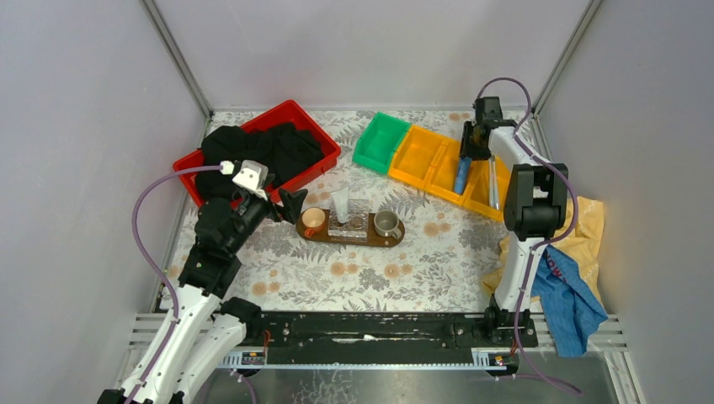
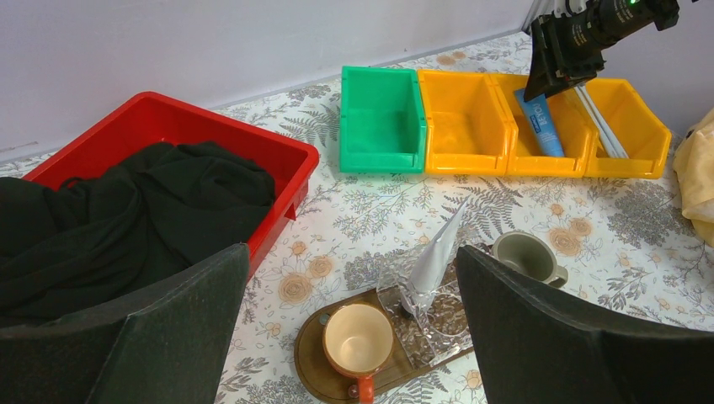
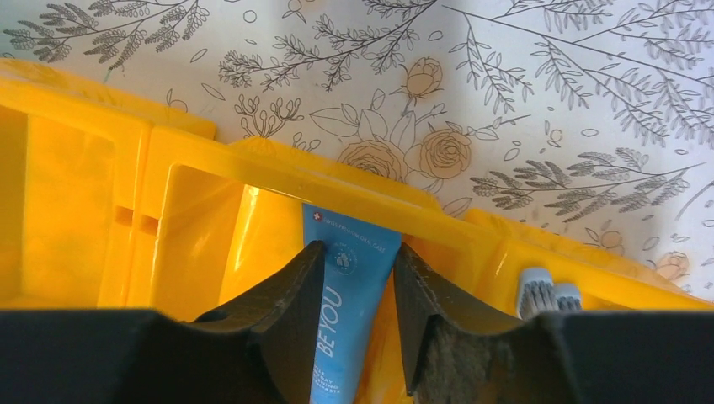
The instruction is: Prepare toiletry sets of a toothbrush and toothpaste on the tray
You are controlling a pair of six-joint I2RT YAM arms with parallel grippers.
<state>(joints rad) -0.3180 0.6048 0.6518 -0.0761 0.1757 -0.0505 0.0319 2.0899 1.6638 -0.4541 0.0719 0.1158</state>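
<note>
Toothpaste point(image 3: 345, 278), flat blue tube, yellow plastic bin point(image 3: 278, 168)

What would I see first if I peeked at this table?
Probably the bright colours: a red crate stuffed with black cloth on the left, and a green bin beside a row of yellow bins along the far edge. Then the right gripper, down in one yellow bin with its fingers on either side of a blue toothpaste tube.

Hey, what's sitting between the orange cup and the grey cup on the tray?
A clear plastic holder with a whitish tube leaning in it; the left wrist view shows it best.
</note>
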